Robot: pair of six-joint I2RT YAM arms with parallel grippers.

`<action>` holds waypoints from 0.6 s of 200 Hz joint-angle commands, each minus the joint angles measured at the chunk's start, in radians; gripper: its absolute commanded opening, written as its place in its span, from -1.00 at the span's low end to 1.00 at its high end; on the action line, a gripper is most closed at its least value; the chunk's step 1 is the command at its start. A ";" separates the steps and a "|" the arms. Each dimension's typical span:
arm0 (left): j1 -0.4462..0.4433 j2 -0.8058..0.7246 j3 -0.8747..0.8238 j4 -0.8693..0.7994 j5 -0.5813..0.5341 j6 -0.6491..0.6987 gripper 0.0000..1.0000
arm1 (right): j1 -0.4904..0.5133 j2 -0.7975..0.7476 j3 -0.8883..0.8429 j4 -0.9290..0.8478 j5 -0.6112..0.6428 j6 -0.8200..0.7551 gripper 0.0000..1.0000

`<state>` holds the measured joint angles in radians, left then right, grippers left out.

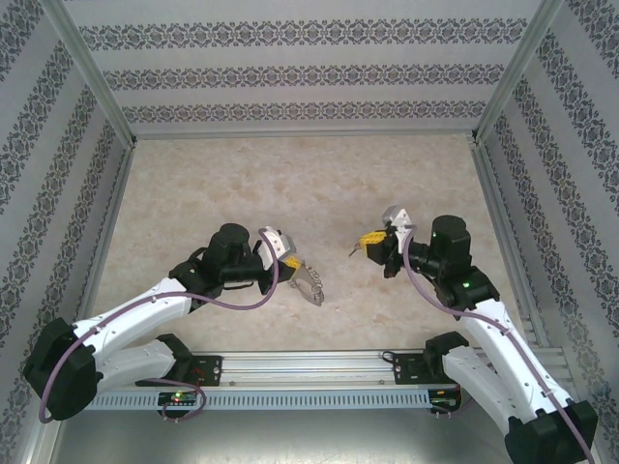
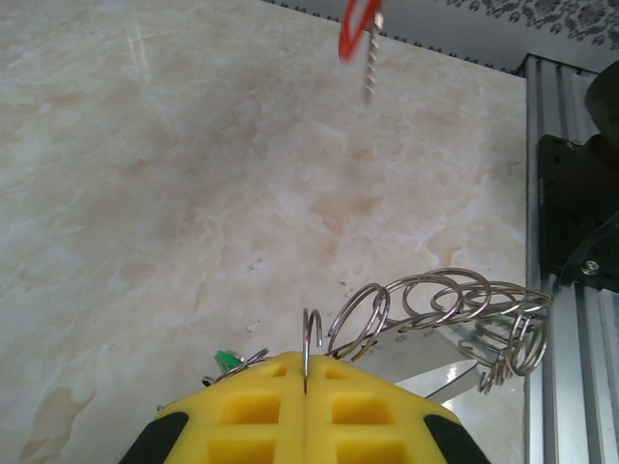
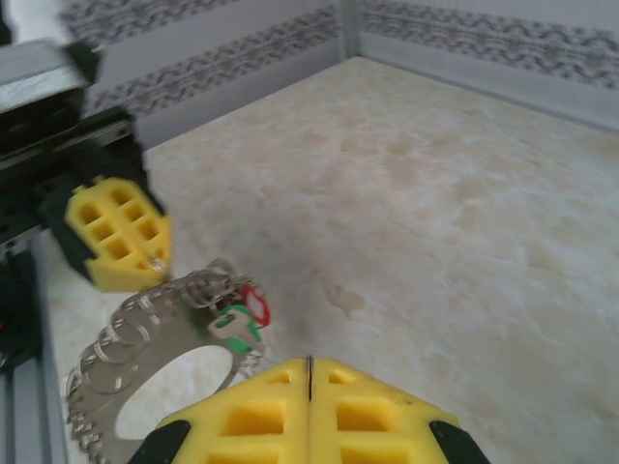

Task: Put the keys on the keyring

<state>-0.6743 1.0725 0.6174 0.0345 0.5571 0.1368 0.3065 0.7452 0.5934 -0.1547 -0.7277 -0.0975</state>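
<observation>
The keyring [image 1: 308, 283] is a flat metal hoop fringed with small wire rings, hanging below my left gripper [image 1: 289, 262]. In the left wrist view that gripper [image 2: 306, 375] is shut on one thin wire loop, and the keyring [image 2: 455, 295] curls off to the right. The green key [image 2: 228, 361] peeks out left of the pads and hangs on the keyring's fringe [image 3: 230, 327]. The red key [image 2: 360, 34] hovers ahead, apart from the hoop. A thin silver shank [image 1: 356, 249] juts from my right gripper [image 1: 370, 239]. Its pads [image 3: 309, 375] are shut on a thin sliver, with the red head [image 3: 257, 305] just left.
An aluminium rail [image 1: 309, 367] runs along the near edge and shows at the right of the left wrist view [image 2: 571, 193]. Patterned walls [image 1: 309, 72] close in the beige table [image 1: 290, 184] on three sides. The left arm's yellow pad [image 3: 116, 237] faces my right gripper.
</observation>
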 commanded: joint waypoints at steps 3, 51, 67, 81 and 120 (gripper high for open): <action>-0.001 0.004 0.021 0.077 0.087 0.002 -1.00 | 0.093 0.001 -0.009 0.015 0.003 -0.145 -1.00; -0.005 0.039 0.037 0.074 0.186 0.037 -1.00 | 0.275 0.093 0.025 0.009 0.189 -0.280 -1.00; -0.008 0.048 0.037 0.069 0.187 0.046 -1.00 | 0.301 0.124 0.040 0.015 0.190 -0.292 -1.00; -0.008 0.054 0.035 0.070 0.180 0.045 -1.00 | 0.315 0.145 0.048 0.023 0.174 -0.294 -1.00; -0.008 0.073 0.012 0.104 0.144 0.016 -1.00 | 0.353 0.197 0.062 0.028 0.160 -0.289 -1.00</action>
<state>-0.6743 1.1397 0.6182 0.0536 0.6960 0.1528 0.6380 0.9222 0.6174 -0.1513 -0.5632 -0.3595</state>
